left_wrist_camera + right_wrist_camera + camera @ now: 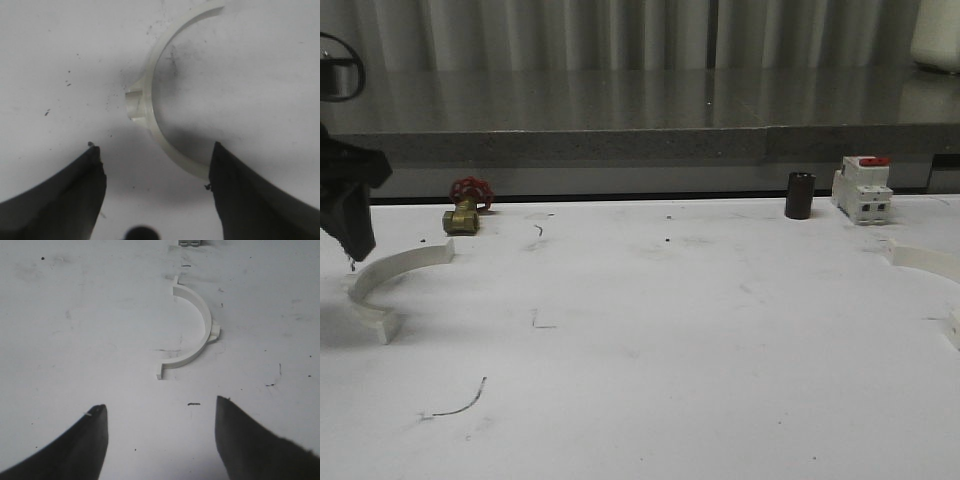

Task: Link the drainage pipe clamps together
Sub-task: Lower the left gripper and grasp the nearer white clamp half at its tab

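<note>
I see left white half-ring clamp (392, 275) flat just below left gripper (155, 170), right clamp (192, 327) flat, ahead of right gripper (161, 412), unjoined

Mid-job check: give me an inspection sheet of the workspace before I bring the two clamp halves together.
Surface: white table, scuffed, dark marks.
Job's things: left clamp half and right clamp half lie flat, far apart, unjoined.
Clutter: red-handled brass valve, black cylinder, red-topped breaker along the far edge.
Grippers: left gripper open above its half; right gripper open, short of its half.
Cables: black one looped at left gripper.
Surroundings: grey counter, curtain behind.
</note>
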### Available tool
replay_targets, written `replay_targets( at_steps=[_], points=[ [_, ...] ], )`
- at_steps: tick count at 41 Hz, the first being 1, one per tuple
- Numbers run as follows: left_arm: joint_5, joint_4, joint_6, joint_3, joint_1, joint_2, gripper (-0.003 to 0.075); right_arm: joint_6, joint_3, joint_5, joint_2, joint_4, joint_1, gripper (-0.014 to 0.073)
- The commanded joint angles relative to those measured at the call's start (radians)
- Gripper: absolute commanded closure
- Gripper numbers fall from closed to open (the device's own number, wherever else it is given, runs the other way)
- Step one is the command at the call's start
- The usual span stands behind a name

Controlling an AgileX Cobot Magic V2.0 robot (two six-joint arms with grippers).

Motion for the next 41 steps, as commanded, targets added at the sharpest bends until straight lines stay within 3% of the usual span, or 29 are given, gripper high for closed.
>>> replay_targets(
  at_steps=[1,23,27,35,41],
  points=[
    [-0.019,0.0,-0.044,-0.067,-0.007,0.017,0.0293,-0.005,-0.035,-0.052,0.0,-0.003,-0.005,0.0101],
    [-0.051,-0.005,-0.066,-0.15,-0.007,0.141,0.03,-0.005,-0.035,-0.052,0.0,-0.003,-0.005,0.0101],
    [-0.058,-0.005,-0.066,-0.15,-0.007,0.141,0.0366,-0.005,-0.035,-0.052,0.0,-0.003,-0.005,0.0101],
    [-0.066,-0.005,-0.066,-0.15,-0.007,0.141,0.0572,-0.005,-0.035,-0.052,0.0,-0.003,-0.005,0.0101],
    [-0.072,-0.005,-0.066,-0.15,-0.007,0.141,0.0665,-0.005,-0.035,-0.052,0.0,-0.003,-0.005,0.0101]
  ],
)
